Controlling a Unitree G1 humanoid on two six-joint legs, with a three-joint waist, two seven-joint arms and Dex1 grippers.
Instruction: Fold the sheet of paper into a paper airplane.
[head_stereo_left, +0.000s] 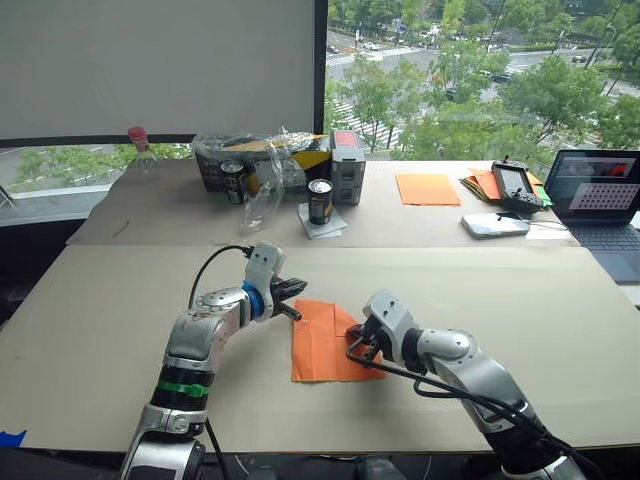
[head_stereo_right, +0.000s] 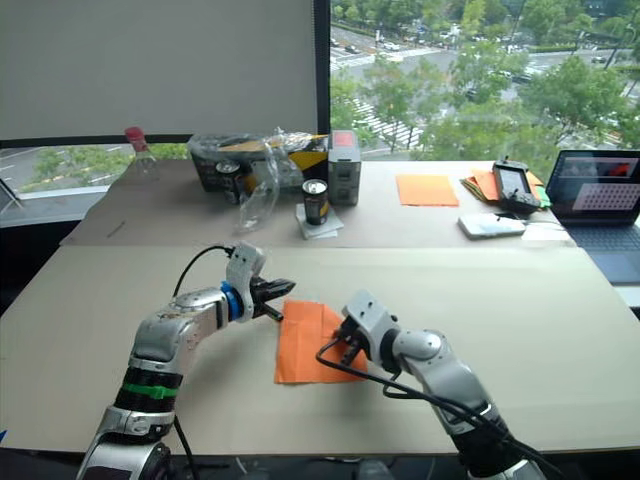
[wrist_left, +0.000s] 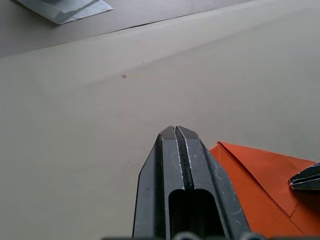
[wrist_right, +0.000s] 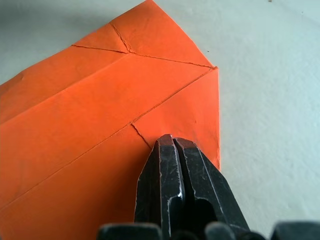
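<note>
Paper comes first: the sheet of paper (head_stereo_left: 325, 340) lies flat on the bench (head_stereo_left: 120, 340) between the two hands, creased and partly folded, with corner flaps turned in but no pointed wedge formed. By my reading the task is at an early stage; the nose folds are begun, while the long centre fold and the wings are left to do. The right hand (head_stereo_left: 356, 338) rests its tips on the sheet's edge nearest it, fingers pressed together and pinching nothing, as if flattening a crease. The left hand (head_stereo_left: 292, 311) moves just beside the sheet's opposite corner, its fingers likewise closed on nothing. The right wrist view shows the crease lines and a layered flap under that hand's tips, detail the head views do not resolve; the left wrist view shows the left hand's tips moving in the air just off the paper's corner. Farther beyond the hands stand a can (head_stereo_left: 320, 201), a smooth orange sheet (head_stereo_left: 427, 189) and a laptop (head_stereo_left: 603, 195).
</note>
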